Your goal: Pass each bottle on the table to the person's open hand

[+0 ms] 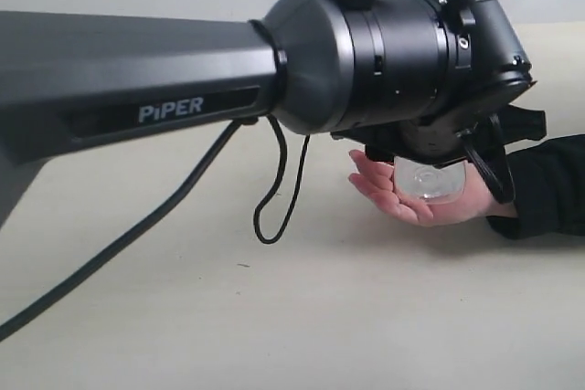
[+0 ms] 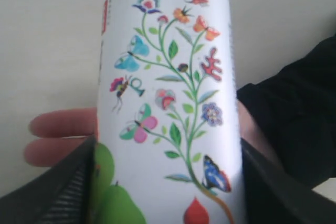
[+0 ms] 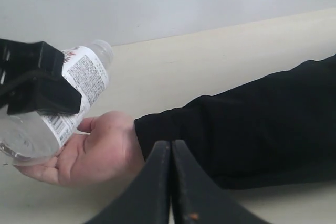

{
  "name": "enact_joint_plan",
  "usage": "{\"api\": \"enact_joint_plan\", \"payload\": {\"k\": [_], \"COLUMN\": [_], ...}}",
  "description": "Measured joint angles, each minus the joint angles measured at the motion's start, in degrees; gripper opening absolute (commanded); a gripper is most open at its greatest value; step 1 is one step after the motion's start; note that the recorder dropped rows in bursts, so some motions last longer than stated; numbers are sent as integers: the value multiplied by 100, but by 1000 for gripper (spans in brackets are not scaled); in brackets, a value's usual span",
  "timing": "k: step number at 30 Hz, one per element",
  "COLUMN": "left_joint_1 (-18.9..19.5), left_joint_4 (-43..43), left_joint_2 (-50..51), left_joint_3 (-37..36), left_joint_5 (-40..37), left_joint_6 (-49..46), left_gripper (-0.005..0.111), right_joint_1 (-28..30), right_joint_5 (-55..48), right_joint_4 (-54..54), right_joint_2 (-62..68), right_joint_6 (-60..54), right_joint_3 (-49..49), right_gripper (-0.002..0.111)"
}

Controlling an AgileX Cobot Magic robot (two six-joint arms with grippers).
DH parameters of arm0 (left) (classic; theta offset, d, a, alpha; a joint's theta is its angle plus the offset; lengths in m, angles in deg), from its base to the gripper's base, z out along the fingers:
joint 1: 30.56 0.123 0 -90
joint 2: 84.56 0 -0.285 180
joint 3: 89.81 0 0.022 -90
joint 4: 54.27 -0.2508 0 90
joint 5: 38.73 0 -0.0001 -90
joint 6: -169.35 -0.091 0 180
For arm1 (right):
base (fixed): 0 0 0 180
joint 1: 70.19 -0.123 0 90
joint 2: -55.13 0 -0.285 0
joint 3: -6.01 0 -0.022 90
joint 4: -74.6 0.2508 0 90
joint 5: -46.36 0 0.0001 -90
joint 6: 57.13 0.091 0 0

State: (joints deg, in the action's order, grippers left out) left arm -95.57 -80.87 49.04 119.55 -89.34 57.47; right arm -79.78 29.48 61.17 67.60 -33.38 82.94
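My left gripper [image 2: 168, 195] is shut on a clear bottle [image 2: 167, 98] with a white label of flowers, butterflies and green fruit. Its cap does not show. In the exterior view the bottle [image 1: 428, 180] hangs under the left gripper [image 1: 443, 148] and rests in or just above the person's open hand [image 1: 393, 200]. From the right wrist, the bottle [image 3: 79, 85] lies tilted over the palm [image 3: 97, 150]. My right gripper [image 3: 171, 150] is shut and empty, close to the person's black sleeve [image 3: 247, 129]. The other bottles are out of view.
My left arm [image 1: 137, 79] spans most of the exterior view, with a black cable [image 1: 274, 198] looping beneath it onto the beige table [image 1: 274, 317]. The person's forearm [image 1: 548, 184] lies on the table at the right edge.
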Motion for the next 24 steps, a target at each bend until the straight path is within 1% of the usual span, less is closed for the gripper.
{"api": "enact_joint_plan", "payload": {"k": [2,3,5,8,10,12,13,15,19,24], "left_joint_1": [0,0,0,0,0,0,0,0,0,0], "left_joint_4": [0,0,-23,-22,-22,-25,-25,-25,-25,-25], "left_joint_2": [127,176,278,346,346,346,346,346,346,320], "left_joint_3": [0,0,0,0,0,0,0,0,0,0], "left_joint_5": [0,0,26,53,68,93,97,123,143,108], "left_joint_6": [48,74,122,200,227,227,227,227,205,-193], "left_gripper": [5,9,21,46,68,86,95,105,105,105], "right_joint_1": [0,0,0,0,0,0,0,0,0,0], "right_joint_5": [0,0,0,0,0,0,0,0,0,0], "right_joint_4": [0,0,0,0,0,0,0,0,0,0], "right_joint_2": [0,0,0,0,0,0,0,0,0,0], "right_joint_6": [0,0,0,0,0,0,0,0,0,0], "right_joint_3": [0,0,0,0,0,0,0,0,0,0], "right_gripper": [0,0,0,0,0,0,0,0,0,0]}}
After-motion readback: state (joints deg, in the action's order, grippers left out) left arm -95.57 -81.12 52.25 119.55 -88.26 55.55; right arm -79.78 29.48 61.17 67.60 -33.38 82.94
